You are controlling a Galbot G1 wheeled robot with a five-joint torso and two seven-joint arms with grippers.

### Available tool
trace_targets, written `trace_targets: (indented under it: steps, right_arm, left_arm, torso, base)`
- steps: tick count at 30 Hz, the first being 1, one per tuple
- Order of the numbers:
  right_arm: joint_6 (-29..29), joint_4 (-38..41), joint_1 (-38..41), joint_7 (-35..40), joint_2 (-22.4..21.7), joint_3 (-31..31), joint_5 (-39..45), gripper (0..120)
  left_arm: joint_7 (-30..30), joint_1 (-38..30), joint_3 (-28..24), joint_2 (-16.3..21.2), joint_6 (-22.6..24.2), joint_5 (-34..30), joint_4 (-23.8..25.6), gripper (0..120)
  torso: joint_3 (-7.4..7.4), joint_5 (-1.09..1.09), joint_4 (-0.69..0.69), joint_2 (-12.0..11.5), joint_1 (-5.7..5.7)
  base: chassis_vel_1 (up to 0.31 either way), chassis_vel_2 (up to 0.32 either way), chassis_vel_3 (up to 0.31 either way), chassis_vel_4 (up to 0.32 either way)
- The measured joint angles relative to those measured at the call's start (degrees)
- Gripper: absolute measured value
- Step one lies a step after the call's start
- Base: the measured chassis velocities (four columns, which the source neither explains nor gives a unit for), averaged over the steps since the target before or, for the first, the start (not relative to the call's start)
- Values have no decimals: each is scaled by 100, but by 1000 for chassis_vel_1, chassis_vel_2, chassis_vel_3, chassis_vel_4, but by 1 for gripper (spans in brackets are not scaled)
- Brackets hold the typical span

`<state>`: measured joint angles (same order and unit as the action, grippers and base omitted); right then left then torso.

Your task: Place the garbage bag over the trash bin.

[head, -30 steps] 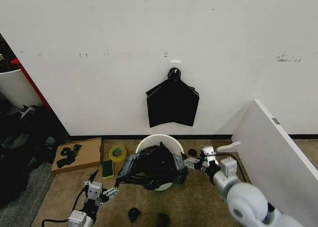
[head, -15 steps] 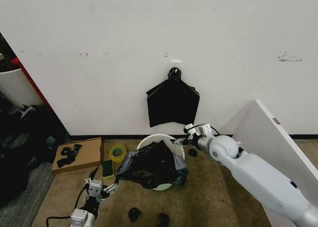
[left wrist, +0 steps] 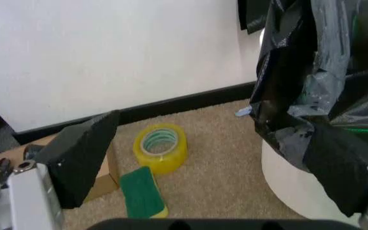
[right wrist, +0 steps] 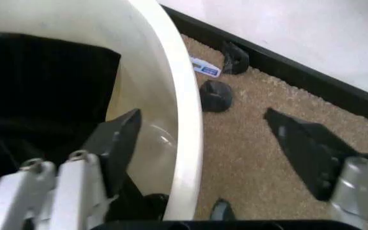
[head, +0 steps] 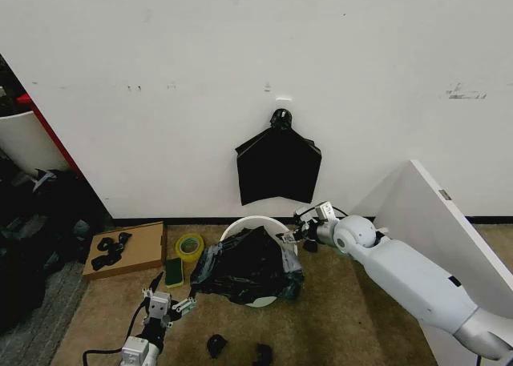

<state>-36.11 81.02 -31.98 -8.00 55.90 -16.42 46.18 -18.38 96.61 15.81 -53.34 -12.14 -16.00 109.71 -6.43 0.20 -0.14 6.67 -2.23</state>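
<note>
The garbage bag lay bunched across the near half of the trash bin, spilling down its front; the far rim stayed bare, so by my reading the job was roughly half done. The right gripper hovered at that bare far rim, fingers spread with the bin's wall between them, pinching nothing. The left gripper hung low, spread and empty, with the bag's loose edge just ahead. The bag remained to be drawn over the far rim.
</note>
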Motion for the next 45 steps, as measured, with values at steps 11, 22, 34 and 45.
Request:
trace_targets:
  steps: [11,22,34,45]
  right_arm:
    - [-21,110,-135,-54,30,143,36,28]
    - [-69,253,-237,64,5,260,54,3]
    - [-487,768,-970,991,131,1393,862,3]
    - [-565,1626,-2292,2136,223,2382,1440,3]
  left_arm:
    - [-12,-10,-8,-9,39,-43,59,100]
    - [-48,9,6,4,55,-128,163,100]
    - [-46,25,45,29,122,-392,421,100]
    - [-63,-161,54,12,131,-569,494,100]
  torso:
    - [1,0,-1,0,0]
    - [1,0,-1,0,0]
    - [1,-1,0,1,0]
    - [1,0,-2,1,0]
  base:
    - [0,0,0,0]
    - [0,0,0,0]
    - [0,0,0,0]
    - [0,0,0,0]
